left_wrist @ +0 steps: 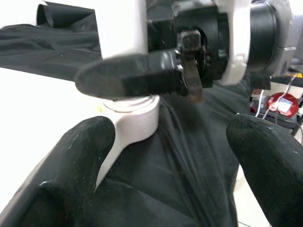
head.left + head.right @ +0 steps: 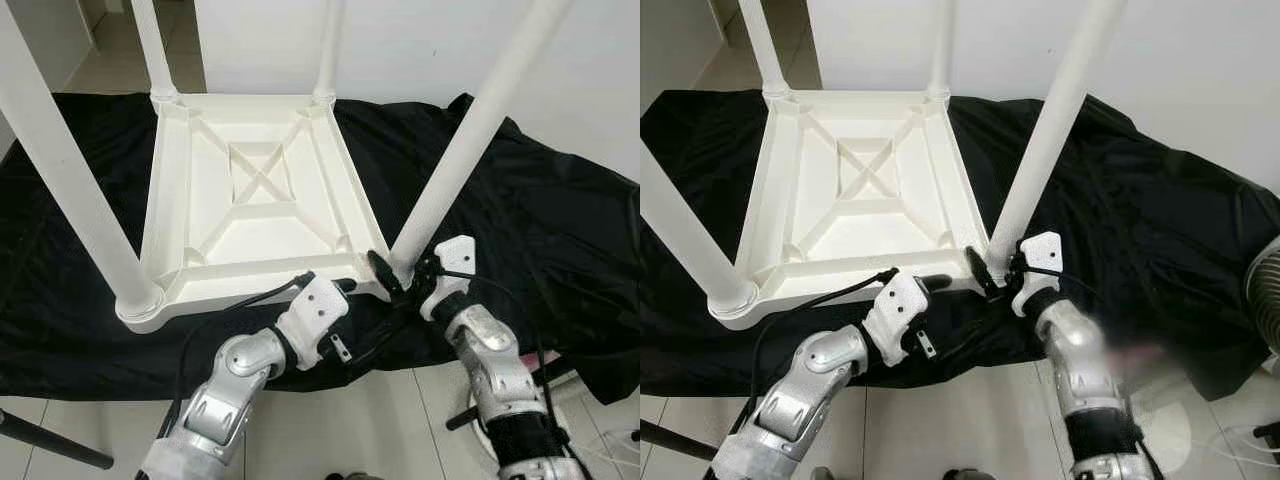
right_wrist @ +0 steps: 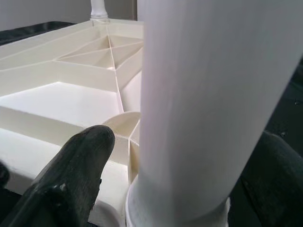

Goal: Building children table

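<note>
I see white plastic kids' table (image 2: 250,190) upside down on black cloth (image 2: 540,230), ribbed underside w/ X-brace facing up. Four round white legs in corner sockets, standing up; near-right leg (image 2: 470,140) leans slightly.

left pincer (image 2: 352,290) spread, right pincer (image 2: 392,282) spread
</note>
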Tool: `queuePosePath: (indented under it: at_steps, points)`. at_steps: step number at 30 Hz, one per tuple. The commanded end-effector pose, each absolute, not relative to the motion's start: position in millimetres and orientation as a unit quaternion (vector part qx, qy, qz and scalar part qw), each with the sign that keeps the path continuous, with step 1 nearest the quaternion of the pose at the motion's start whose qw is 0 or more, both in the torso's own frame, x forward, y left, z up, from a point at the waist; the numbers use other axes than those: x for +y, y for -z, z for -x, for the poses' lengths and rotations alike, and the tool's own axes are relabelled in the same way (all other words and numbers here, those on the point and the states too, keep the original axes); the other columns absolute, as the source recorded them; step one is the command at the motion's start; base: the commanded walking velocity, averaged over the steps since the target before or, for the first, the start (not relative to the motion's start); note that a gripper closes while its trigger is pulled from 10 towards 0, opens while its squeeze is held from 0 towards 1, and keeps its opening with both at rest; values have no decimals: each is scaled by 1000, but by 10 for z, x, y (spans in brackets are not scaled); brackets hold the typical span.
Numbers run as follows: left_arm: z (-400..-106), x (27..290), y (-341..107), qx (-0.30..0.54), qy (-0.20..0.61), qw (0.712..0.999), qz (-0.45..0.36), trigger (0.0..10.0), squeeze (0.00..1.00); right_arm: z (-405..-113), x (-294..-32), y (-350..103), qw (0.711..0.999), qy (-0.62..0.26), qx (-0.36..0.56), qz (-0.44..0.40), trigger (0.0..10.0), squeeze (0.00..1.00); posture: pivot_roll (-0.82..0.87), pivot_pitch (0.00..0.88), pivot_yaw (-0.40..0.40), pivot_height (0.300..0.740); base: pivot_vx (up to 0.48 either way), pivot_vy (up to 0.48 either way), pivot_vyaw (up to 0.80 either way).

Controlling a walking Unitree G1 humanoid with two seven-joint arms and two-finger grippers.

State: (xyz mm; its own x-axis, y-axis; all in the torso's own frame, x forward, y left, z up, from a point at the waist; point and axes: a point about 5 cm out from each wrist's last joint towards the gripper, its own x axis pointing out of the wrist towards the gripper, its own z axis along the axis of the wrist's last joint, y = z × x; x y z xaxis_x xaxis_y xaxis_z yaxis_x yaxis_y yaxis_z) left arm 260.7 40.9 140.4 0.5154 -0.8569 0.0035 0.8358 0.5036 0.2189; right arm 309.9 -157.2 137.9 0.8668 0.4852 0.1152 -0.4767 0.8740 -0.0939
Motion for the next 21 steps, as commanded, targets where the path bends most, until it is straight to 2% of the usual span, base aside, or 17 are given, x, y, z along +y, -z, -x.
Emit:
queuePosePath:
  at_steps: [1,2,3,4,5,6,7,8,17,18,20,21]
  points:
    - [-2638,428,-1361,-47,455,884,-95,10000,0,-3129,-1582,-1372,959,-272,-60,42,10000,0,-34,71,-72,740,0,0,0]
    - [-2638,428,-1361,-47,455,884,-95,10000,0,-3129,-1582,-1372,959,-272,-60,42,10000,0,-34,71,-72,740,0,0,0]
    - [-2640,424,-1362,-47,456,883,-96,10000,0,-3153,-1564,-1362,955,-287,-54,51,8863,0,-30,67,-73,740,0,0,0]
    - [-2640,424,-1362,-47,456,883,-96,10000,0,-3153,-1564,-1362,955,-287,-54,51,8863,0,-30,67,-73,740,0,0,0]
    - [-2640,422,-1363,-47,457,883,-96,10000,0,-3172,-1554,-1352,951,-299,-52,60,6588,0,-30,67,-73,740,0,0,0]
    - [-2641,419,-1363,-47,457,883,-97,10000,0,-3187,-1548,-1342,948,-308,-49,64,2706,0,-26,63,-74,740,0,0,0]
    - [-2641,419,-1363,-47,457,883,-97,10000,0,-3187,-1548,-1342,948,-308,-49,64,2706,0,-26,63,-74,740,0,0,0]
    - [-2640,417,-1362,-46,458,882,-98,10000,0,-3206,-1552,-1329,945,-316,-46,67,0,0,-24,61,-75,740,0,0,0]
    - [-2643,422,-1358,-46,456,883,-103,10000,0,-3236,-1596,-1269,940,-333,-38,70,0,0,-19,57,-81,740,0,0,0]
    - [-2639,420,-1354,-45,456,883,-102,10000,0,-3222,-1607,-1250,942,-328,-35,65,4314,0,-19,52,-84,740,0,0,0]
    - [-2633,417,-1350,-45,457,883,-102,10000,0,-3209,-1621,-1224,944,-322,-33,60,4314,0,-19,52,-84,740,0,0,0]
    - [-2631,414,-1346,-45,457,882,-102,10000,0,-3199,-1627,-1216,947,-316,-34,53,10000,0,-22,50,-85,740,0,0,0]
